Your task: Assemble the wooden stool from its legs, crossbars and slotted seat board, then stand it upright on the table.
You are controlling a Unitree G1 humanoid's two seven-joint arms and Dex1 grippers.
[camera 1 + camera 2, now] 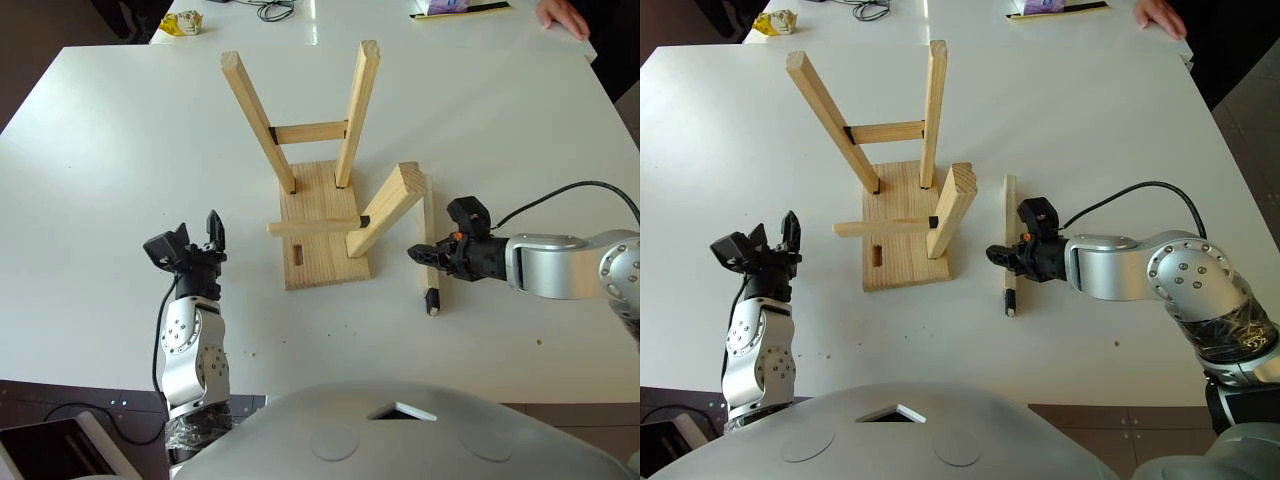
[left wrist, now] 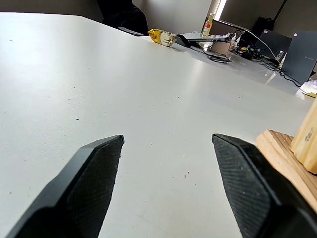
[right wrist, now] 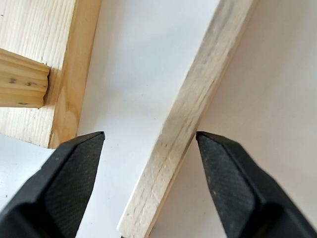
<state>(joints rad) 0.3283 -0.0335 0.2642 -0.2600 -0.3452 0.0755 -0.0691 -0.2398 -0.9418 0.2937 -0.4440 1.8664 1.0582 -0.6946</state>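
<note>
The slotted seat board (image 1: 322, 262) lies flat mid-table. Two legs (image 1: 357, 112) stand up from its far end, joined by a crossbar (image 1: 310, 131). A third leg (image 1: 385, 210) leans tilted at the board's right edge, with a crossbar (image 1: 312, 227) sticking out to the left. A loose wooden piece (image 1: 430, 215) lies on the table right of the board. My right gripper (image 1: 425, 255) is open and straddles this piece (image 3: 198, 94), its fingers (image 3: 74, 168) apart from the wood. Left of the board, my left gripper (image 1: 200, 245) stands open with nothing between its fingers (image 2: 94, 168).
A yellow crumpled object (image 1: 182, 23) and cables (image 1: 275, 10) lie at the table's far edge. A person's hand (image 1: 562, 15) rests at the far right. A black cable (image 1: 580, 188) arcs over my right arm. Bare white table (image 1: 110, 150) spreads to the left.
</note>
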